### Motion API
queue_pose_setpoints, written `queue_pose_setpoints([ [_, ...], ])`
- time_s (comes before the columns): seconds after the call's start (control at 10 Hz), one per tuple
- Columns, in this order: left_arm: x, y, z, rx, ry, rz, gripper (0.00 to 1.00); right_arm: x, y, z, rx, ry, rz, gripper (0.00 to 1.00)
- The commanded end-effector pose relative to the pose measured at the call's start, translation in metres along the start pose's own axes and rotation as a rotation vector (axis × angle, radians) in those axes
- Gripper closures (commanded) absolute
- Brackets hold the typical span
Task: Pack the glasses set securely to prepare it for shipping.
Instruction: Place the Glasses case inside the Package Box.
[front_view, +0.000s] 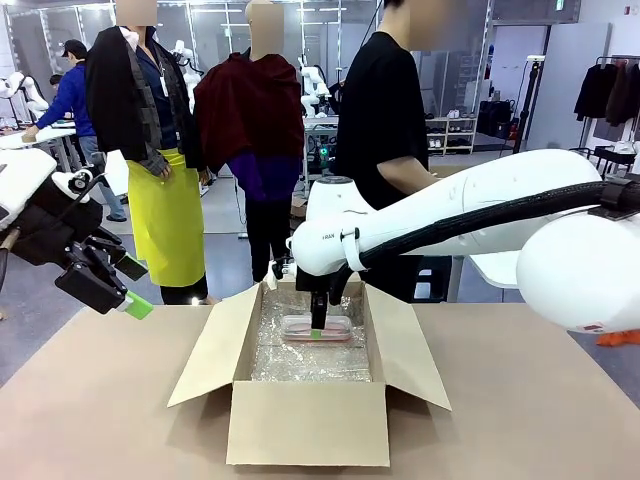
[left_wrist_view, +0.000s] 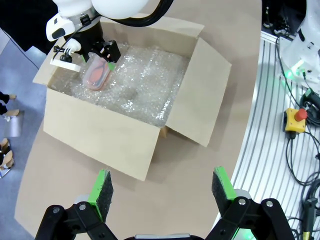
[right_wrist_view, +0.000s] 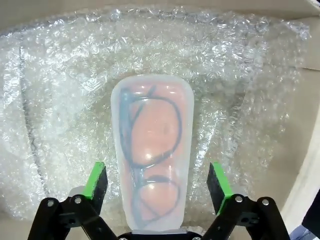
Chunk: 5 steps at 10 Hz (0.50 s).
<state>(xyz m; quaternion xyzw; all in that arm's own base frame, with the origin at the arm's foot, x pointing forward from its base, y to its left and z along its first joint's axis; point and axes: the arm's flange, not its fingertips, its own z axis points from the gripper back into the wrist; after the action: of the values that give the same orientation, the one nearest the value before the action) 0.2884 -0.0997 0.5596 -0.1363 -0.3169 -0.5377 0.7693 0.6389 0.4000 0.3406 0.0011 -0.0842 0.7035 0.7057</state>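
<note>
The pink glasses case (right_wrist_view: 152, 150) holds dark-framed glasses and lies on the bubble wrap (right_wrist_view: 240, 75) lining the open cardboard box (front_view: 305, 425). It rests near the box's far wall (front_view: 316, 328) (left_wrist_view: 96, 73). My right gripper (right_wrist_view: 157, 182) reaches down into the box (front_view: 318, 322) and stands open. Its green pads sit on either side of the case with a gap on each side. My left gripper (left_wrist_view: 162, 187) is open and holds nothing. It hangs above the table's left edge (front_view: 135, 300), well away from the box. The mint green case is out of view.
The box's flaps (left_wrist_view: 212, 95) are folded outward on all sides. A person in a black top (front_view: 385, 110) stands behind the far edge of the table. Bare brown tabletop (front_view: 90, 400) surrounds the box. An emergency-stop button (left_wrist_view: 295, 119) sits on a rail beside the table.
</note>
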Motion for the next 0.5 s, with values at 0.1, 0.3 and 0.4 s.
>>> queue_pose_setpoints([
  [0.1,0.001,0.0,0.001,-0.004,-0.017,0.005,0.0,0.0,0.0,0.0,0.0,0.0,0.0,0.0],
  [0.3,0.001,0.0,0.001,-0.004,-0.017,0.005,0.0,0.0,0.0,0.0,0.0,0.0,0.0,0.0],
  [0.4,0.001,0.0,0.001,-0.004,-0.017,0.005,0.0,0.0,0.0,0.0,0.0,0.0,0.0,0.0],
])
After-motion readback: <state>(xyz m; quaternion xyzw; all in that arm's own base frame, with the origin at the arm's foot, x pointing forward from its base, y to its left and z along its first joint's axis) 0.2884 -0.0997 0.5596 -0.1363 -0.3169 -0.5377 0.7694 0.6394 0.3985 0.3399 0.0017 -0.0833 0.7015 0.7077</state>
